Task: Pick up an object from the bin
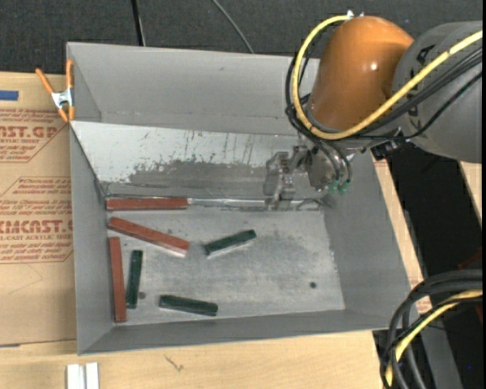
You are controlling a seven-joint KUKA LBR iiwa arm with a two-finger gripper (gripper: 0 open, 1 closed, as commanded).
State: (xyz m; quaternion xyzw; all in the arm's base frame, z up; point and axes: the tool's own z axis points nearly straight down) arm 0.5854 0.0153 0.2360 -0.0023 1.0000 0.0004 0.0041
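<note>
gripper (pixel 294 186), open or closed i cannot tell, sits close by the bin's (pixel 186 79) back wall right of centre, apart from the nearest dark green stick (pixel 229 242) mid-frame, so it may scrape metal and grab nothing.

The one camera looks down into the grey bin (pixel 186 87) from above, somewhat toward its near edge, all four walls in frame; the arm (pixel 462 112) enters at right.

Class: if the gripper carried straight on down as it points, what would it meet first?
The gripper would probably meet bare bin floor by the back wall; depth is unclear. The nearest dark green stick lies apart, toward the front left.
</note>
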